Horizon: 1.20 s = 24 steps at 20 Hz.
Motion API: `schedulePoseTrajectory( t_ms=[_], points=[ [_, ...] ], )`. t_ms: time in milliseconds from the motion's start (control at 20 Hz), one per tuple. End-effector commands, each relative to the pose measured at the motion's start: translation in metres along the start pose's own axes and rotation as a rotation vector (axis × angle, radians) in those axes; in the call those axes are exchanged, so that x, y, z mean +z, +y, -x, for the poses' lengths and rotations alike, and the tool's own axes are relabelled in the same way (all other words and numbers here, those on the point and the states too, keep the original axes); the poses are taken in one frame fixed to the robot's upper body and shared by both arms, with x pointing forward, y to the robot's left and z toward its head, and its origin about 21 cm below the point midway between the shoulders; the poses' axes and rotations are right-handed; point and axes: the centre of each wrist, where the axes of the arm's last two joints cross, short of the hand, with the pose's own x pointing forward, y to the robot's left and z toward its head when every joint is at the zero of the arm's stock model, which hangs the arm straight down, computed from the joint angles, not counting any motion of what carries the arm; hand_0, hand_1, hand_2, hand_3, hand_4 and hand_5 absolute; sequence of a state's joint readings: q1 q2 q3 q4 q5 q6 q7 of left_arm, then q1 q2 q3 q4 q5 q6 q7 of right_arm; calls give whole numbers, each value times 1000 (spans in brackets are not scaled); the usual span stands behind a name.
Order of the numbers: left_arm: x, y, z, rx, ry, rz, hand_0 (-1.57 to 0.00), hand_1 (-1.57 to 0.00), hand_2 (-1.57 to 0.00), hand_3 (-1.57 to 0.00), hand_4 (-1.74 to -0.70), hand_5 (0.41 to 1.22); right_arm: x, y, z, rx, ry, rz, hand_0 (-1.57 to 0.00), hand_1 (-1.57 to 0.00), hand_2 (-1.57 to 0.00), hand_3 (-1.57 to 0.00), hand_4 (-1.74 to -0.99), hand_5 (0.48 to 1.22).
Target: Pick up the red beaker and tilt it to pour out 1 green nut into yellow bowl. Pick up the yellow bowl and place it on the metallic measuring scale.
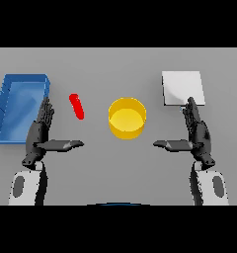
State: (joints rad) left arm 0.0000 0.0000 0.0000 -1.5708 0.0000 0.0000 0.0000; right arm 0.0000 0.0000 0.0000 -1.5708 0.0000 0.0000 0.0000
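Left hand (40, 132) and right hand (198, 133) hovering nearest, fingers straight, thumbs pointing inward, holding nothing; mirrored pose probably readying reach, nothing grasped yet. Red beaker (77, 106) sitting just beyond left thumb, leaning as slim tilted shape; green nut not visible. Yellow bowl (127, 117) standing centre, between hands, apart from both, open room all round it. Metallic measuring scale (182, 88) lying far right, right fingertips overlapping its near edge. Blue tray (7, 106) crowding left side, touching left fingers in view.
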Motion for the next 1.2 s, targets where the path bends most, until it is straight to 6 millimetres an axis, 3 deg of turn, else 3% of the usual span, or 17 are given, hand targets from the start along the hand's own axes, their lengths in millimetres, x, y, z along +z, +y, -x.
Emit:
schedulePoseTrajectory(
  t_ms=[0,250,350,550,850,1150],
  points=[
    [1,0,0,0,-2,-1,1,1,1,1,-1151,599,1,0,0,-1,-1,1,1,1,1,1,-1167,599],
    [12,5,1,-1,-16,-3,1,1,1,1,-1151,599,9,6,3,-4,-14,-6,1,1,1,1,-1167,599],
    [26,8,-5,-105,-42,45,1,1,1,1,-1156,599,25,1,0,246,-111,-5,1,1,1,1,-1163,595],
    [38,3,-12,-163,-14,73,1,1,1,1,-1163,600,34,10,-7,344,-128,-7,1,1,1,1,-1162,591],
    [26,-5,-7,-202,10,97,1,1,1,1,-1170,605,36,9,-8,285,-120,-28,1,1,1,1,-1224,611],
    [-16,-15,9,-248,25,108,1,1,1,1,-1233,636,36,7,-8,285,-132,-37,1,1,1,1,-1267,632]
  ],
)
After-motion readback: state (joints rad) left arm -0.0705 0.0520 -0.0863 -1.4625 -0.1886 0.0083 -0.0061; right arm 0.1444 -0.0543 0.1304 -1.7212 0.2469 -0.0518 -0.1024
